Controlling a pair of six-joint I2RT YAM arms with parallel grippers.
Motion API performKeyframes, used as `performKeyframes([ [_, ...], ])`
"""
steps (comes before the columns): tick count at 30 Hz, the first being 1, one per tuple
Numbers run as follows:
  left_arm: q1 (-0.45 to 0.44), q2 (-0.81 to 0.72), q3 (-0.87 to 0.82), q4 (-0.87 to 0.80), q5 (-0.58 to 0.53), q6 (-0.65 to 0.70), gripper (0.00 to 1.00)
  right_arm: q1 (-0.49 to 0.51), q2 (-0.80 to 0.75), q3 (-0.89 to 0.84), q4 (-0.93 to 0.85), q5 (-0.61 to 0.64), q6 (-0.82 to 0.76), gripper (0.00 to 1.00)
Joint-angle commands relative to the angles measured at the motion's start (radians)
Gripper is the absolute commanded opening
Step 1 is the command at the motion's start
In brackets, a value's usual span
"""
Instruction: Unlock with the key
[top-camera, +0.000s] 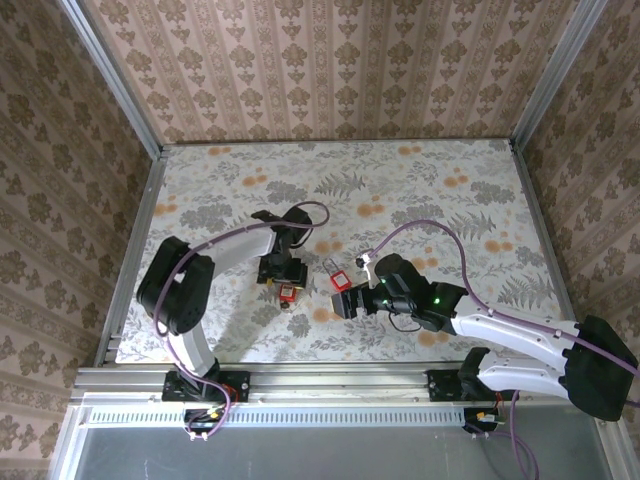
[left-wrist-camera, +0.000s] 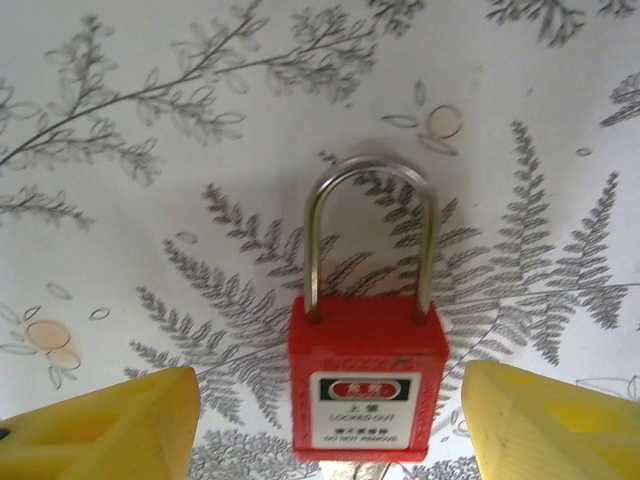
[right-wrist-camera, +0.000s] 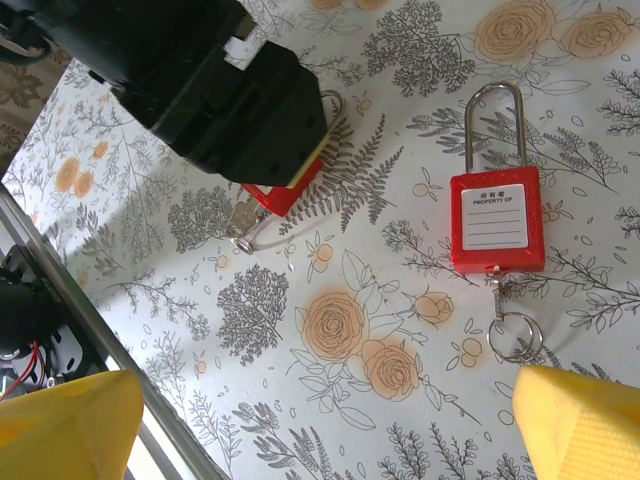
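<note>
Item: two red padlocks on a floral table (top-camera: 420, 190), each with a key at its keyhole end.
Left claw: the left gripper (left-wrist-camera: 330, 395) is lowered over the first padlock (left-wrist-camera: 368, 385). Its yellow fingers (left-wrist-camera: 110, 430) stand either side of the red body with a gap on each side. The jaws are apart and nothing is gripped.
Right claw: the right gripper (right-wrist-camera: 320, 420) hangs above bare table with its jaws spread wide and nothing between them.
Second padlock: the second padlock (right-wrist-camera: 497, 220) lies flat with its label up, beyond the right claw and well apart from its fingers.
Key, location: the key (right-wrist-camera: 494, 292) is thin and silver. It projects from the bottom of the second padlock, with a wire ring (right-wrist-camera: 515, 338) hanging off its head.
Second key: the second key (right-wrist-camera: 240, 224) sticks out below the first padlock, next to the left claw.
Done: the key appears seated in its keyhole.
Not done: both shackles still sit with both legs in their bodies, so neither lock reads as opened.
Remaining: a firm hold on a lock body, a turn of the key, and the shackle freed.
Progress: early; no grip is made.
</note>
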Motion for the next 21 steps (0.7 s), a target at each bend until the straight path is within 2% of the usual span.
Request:
performKeyframes([
  [1,-0.024,0.034,0.016,-0.005,-0.017,-0.022,0.69,-0.004,-0.027,-0.024,0.032,0.001,0.01,0.96],
  [8,-0.032,0.073,-0.004,0.01,-0.026,-0.033,0.61,-0.004,-0.034,-0.042,0.048,-0.004,0.007,0.96],
  [13,-0.023,0.098,-0.013,0.028,-0.03,-0.028,0.48,-0.006,-0.035,-0.047,0.065,-0.01,0.0,0.96],
  [15,-0.015,0.098,-0.022,0.044,-0.027,-0.03,0.39,-0.005,-0.028,-0.045,0.075,-0.017,-0.004,0.96],
  [21,0.008,0.02,-0.049,0.102,0.017,-0.055,0.21,-0.007,0.029,-0.012,0.12,-0.034,-0.019,0.95],
])
